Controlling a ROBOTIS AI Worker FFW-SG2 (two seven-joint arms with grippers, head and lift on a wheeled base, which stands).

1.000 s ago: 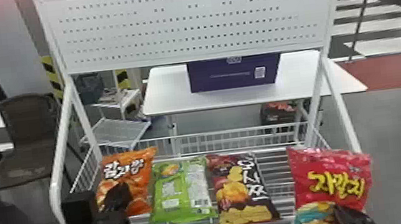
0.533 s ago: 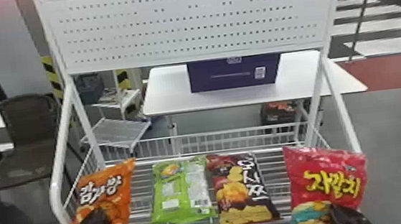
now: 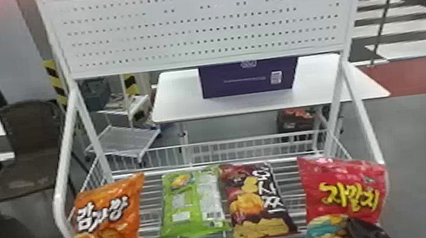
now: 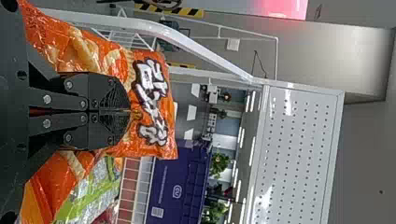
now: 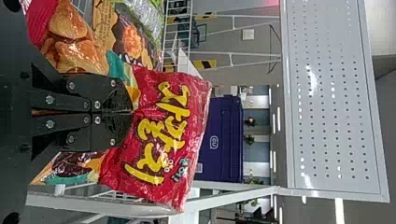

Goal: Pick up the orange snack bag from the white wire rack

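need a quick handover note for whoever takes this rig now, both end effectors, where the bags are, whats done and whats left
Left end effector: shut on the orange snack bag, at the left side of the white wire rack.
Right end effector: shut on the red snack bag with yellow lettering, at the rack's right side.
On the rack between them: green bag, dark brown bag.
Done: orange bag gripped.
Left: probably lift it fully clear; its lower edge is cut off in the head view, so I can't tell whether it clears the rack.
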